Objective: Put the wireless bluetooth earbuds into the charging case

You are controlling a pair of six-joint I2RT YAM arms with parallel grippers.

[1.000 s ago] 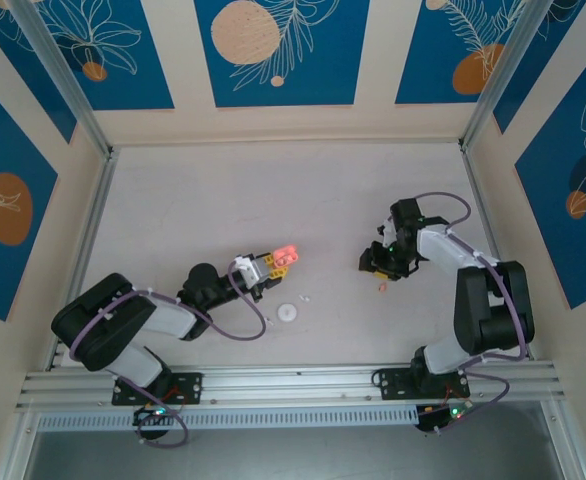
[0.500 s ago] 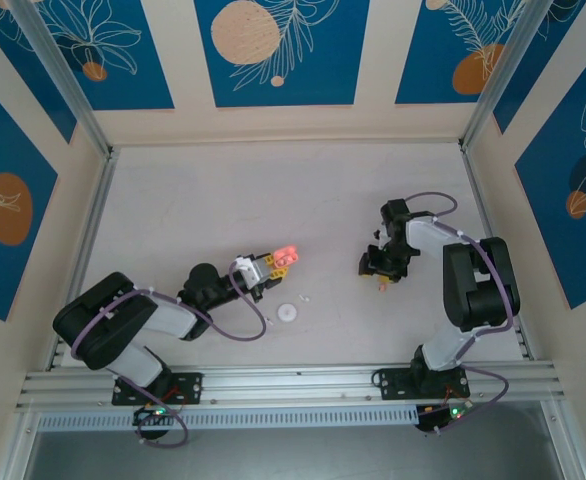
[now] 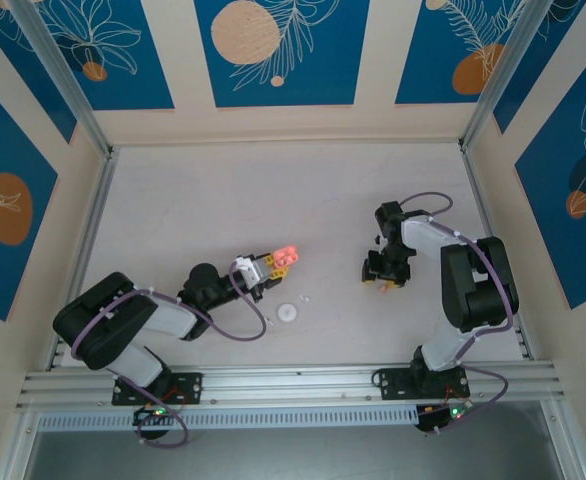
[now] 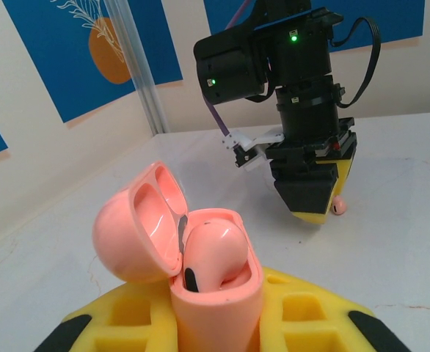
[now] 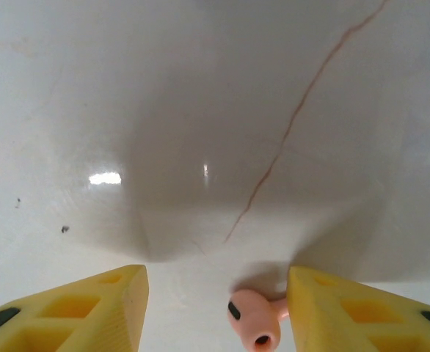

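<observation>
Pale grey table point(image 3: 223, 200) carries everything. The left arm point(image 3: 123, 325) lies low across its near-left part and has not moved over the last second. The right arm point(image 3: 473, 290) has folded in closer to its own base, bringing its wrist down and a little nearer.

The left gripper point(image 3: 265, 266) stays clamped on the pink case point(image 4: 200, 257), which stands upright between the yellow pads with its lid hinged back. The right gripper point(image 3: 385, 275) points straight down at the table. Its jaws have been spreading and now stand well apart, holding nothing.

A white case point(image 3: 289, 312) lies flat on the table just near of the left gripper. White specks beside it are too small to identify.

One seated bud point(image 4: 211, 249) already fills a socket of the pink case. The loose bud point(image 5: 255, 323) lies on the table between the right gripper's fingers, close to one of them, with its stem under or against that finger. A second ago it lay in the open just beside the gripper; now the fingers straddle it.

That reads as the approach being nearly finished. By my judgement the next step is to centre on the bud and close. It sits off-centre, so a careless close could flick it away.
</observation>
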